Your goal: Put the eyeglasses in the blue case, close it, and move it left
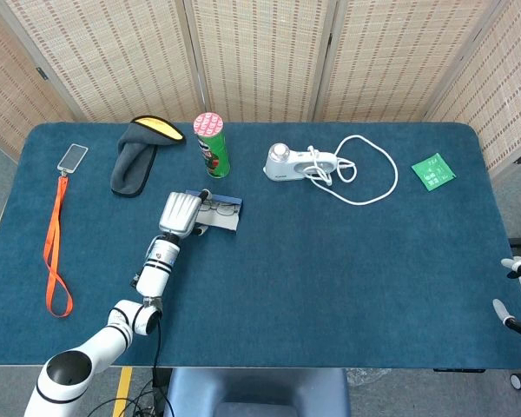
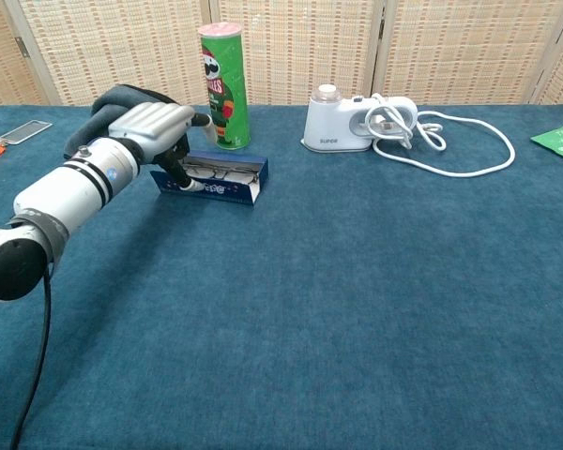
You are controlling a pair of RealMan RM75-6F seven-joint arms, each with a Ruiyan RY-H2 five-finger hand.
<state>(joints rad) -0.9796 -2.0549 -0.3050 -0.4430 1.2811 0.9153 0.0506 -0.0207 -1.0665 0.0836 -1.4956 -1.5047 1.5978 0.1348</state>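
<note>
The blue case [image 1: 219,214] [image 2: 218,180] lies left of centre, just in front of the green can. The eyeglasses [image 2: 220,170] lie inside it, and its white-lined lid [image 2: 216,188] is tipped up nearly upright along the front edge. My left hand [image 1: 179,213] [image 2: 151,128] is at the case's left end. Its fingers [image 2: 180,178] touch the raised lid and the thumb reaches over the case towards the can. My right hand [image 1: 514,297] hangs off the table's right edge with its fingers apart and nothing in it.
A green chip can [image 1: 212,144] [image 2: 224,84] stands right behind the case. A grey pouch [image 1: 135,156] lies to the back left, with an orange lanyard [image 1: 56,239] at the far left. A white device with a cable [image 1: 300,162] and a green packet [image 1: 433,171] sit to the right.
</note>
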